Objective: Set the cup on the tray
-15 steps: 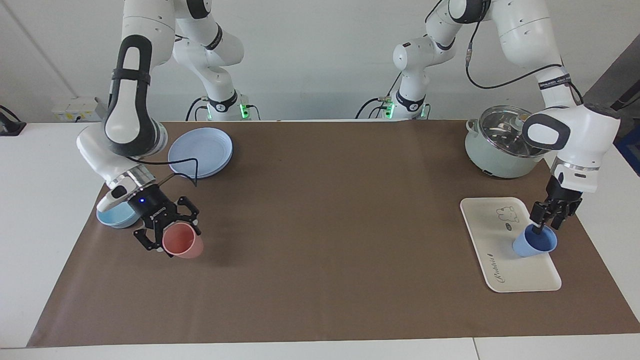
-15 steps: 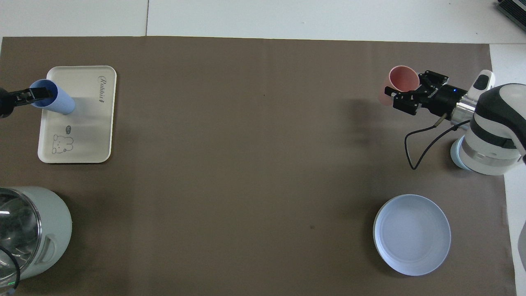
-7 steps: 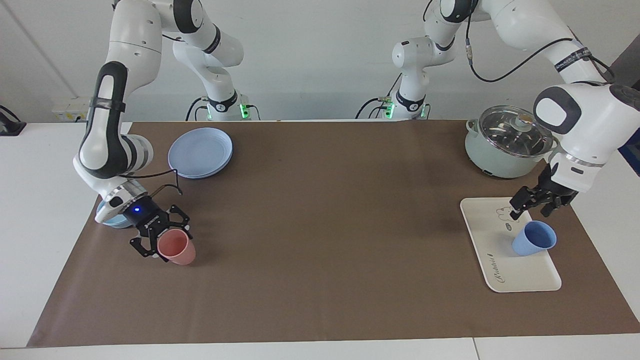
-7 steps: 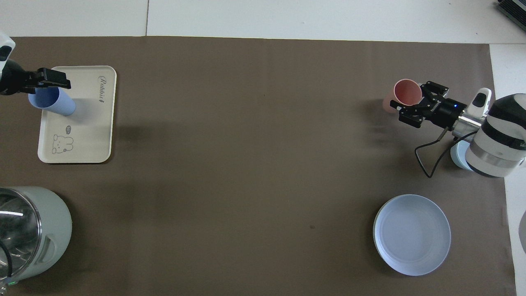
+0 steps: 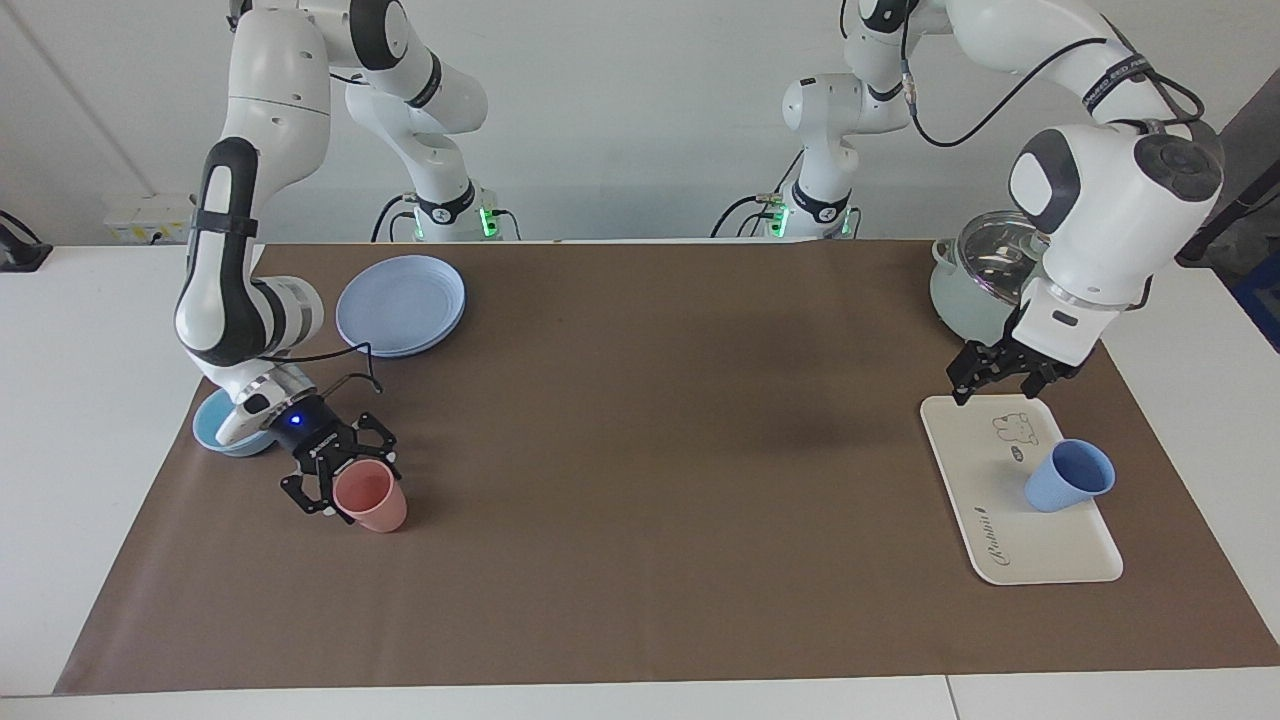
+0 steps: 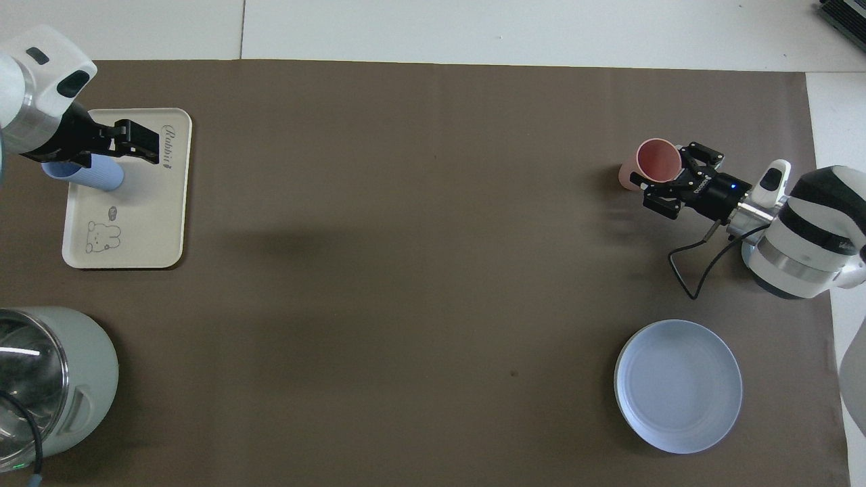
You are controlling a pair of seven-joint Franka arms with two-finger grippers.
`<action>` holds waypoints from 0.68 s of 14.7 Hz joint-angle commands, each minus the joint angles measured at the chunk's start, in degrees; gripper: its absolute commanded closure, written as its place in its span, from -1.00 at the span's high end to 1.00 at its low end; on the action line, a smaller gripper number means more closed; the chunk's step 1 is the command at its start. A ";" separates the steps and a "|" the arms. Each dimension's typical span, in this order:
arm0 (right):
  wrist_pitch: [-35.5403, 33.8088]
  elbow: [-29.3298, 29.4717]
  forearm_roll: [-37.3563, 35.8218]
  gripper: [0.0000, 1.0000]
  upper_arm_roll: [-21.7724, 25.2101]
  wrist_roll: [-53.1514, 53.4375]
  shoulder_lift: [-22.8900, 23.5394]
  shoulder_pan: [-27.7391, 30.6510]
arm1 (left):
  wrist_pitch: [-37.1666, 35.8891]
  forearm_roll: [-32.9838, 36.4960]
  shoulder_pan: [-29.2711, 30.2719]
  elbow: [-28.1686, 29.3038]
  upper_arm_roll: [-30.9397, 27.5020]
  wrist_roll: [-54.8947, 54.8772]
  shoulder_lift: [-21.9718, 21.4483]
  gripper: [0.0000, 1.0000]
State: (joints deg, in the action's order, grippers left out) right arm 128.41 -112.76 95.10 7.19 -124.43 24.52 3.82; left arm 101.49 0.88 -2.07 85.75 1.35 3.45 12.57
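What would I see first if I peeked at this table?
Probably the pink cup on the brown mat at the right arm's end of the table, with the right gripper shut on its rim. Next, the blue cup standing on the cream tray at the left arm's end, with the open left gripper in the air over the tray's edge near the big pot.

Robotics lab, two white arms bolted at a paper-covered table [image 5: 640,560], bare white wall, trailing cables
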 commanded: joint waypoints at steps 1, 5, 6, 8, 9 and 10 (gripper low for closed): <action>-0.26 -1.49 1.40 0.65 -0.07 -1.96 -0.44 0.14 | -5.41 1.32 -0.48 3.27 -0.38 0.24 -7.10 1.00; -0.35 -1.67 1.40 1.00 -0.07 -1.70 -0.62 0.14 | -10.42 1.32 -0.48 7.50 -0.30 -0.55 -12.82 1.00; -0.09 -1.41 1.40 1.00 -0.07 -1.35 -0.96 -0.04 | -11.30 1.32 -0.48 7.50 -0.21 -0.55 -13.00 1.00; 0.96 -1.23 1.14 1.00 -0.15 1.97 -2.19 -1.08 | -11.31 1.32 -0.48 7.24 -0.21 -0.46 -13.09 1.00; 2.36 -1.23 0.70 1.00 -0.07 4.00 -3.24 -1.70 | -10.88 1.15 -0.48 7.15 -0.30 -0.46 -13.09 1.00; 4.11 -1.23 -0.08 1.00 -0.15 5.93 -4.38 -2.06 | -10.78 0.89 -0.39 6.80 -0.30 -0.46 -13.09 1.00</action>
State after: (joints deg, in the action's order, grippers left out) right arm 129.52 -113.12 95.16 7.18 -122.22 23.32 2.94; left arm 90.56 0.99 -2.06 91.71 1.35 3.30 0.52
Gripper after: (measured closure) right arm 0.000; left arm 0.000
